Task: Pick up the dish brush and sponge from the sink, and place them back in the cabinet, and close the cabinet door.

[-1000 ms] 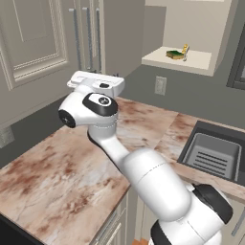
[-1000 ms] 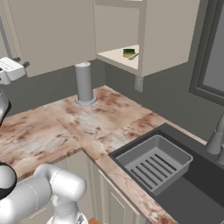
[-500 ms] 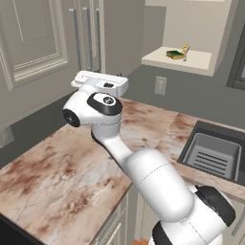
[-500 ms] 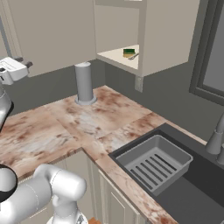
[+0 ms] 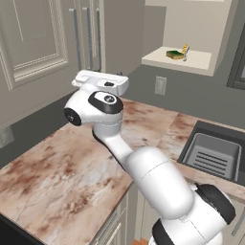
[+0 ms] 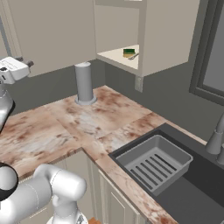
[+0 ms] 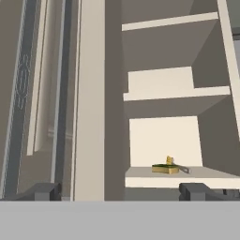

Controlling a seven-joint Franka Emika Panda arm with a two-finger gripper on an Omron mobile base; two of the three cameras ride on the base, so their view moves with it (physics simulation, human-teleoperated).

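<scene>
Facing the gripper [image 7: 120, 191], sponge [image 7: 165, 168] lies well apart on cabinet [image 7: 178, 174] shelf.

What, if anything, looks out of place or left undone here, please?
Only the cabinet door: it stands swung open, though the sponge and dish brush already lie on the cabinet shelf. Nothing looks spilled or damaged.

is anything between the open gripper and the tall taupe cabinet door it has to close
Nothing visible. In the hand view the open gripper faces the edge of the tall taupe cabinet door, swung out from the cabinet, with empty air between. The green sponge and dish brush sit back on the bottom shelf.
</scene>
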